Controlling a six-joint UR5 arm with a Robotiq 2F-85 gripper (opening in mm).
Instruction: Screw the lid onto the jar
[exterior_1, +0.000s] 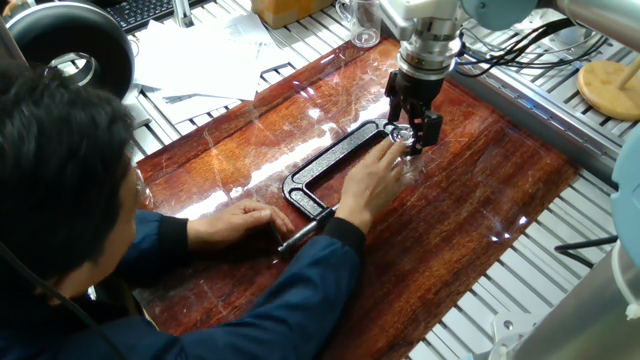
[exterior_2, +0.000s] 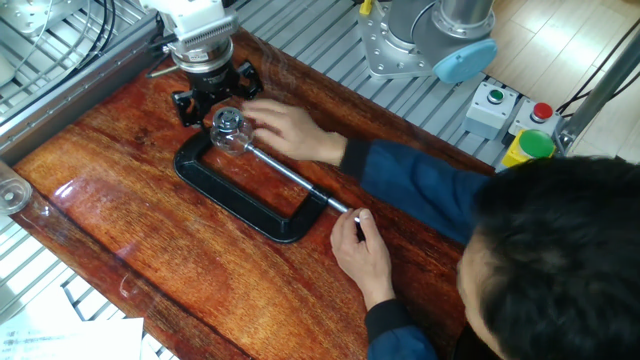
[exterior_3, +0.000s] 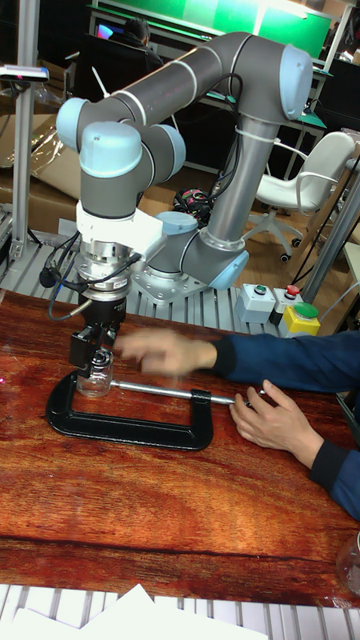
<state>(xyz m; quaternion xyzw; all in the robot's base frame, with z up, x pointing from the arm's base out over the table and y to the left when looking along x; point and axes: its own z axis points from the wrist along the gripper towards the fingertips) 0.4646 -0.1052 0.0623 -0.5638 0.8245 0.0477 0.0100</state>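
The small clear glass jar (exterior_2: 229, 139) stands on the wooden table inside the jaw of a black C-clamp (exterior_2: 235, 205). The silvery lid (exterior_2: 227, 119) rests on top of the jar. My gripper (exterior_2: 215, 100) hangs just above and behind the jar, open, its black fingers (exterior_2: 184, 103) spread to either side of the lid and not touching it. From the side the jar (exterior_3: 94, 380) sits right under the gripper (exterior_3: 93, 350). The one fixed view has the gripper (exterior_1: 412, 130) over the lid (exterior_1: 401, 131), with a person's hand partly hiding the jar.
A person leans over the table. One hand (exterior_2: 285, 130) is at the jar, the other (exterior_2: 362, 255) is at the clamp's screw handle. A button box (exterior_2: 492, 108) and the robot base (exterior_2: 420, 40) stand behind. A glass mug (exterior_1: 365, 25) and papers (exterior_1: 200, 55) lie beyond the board.
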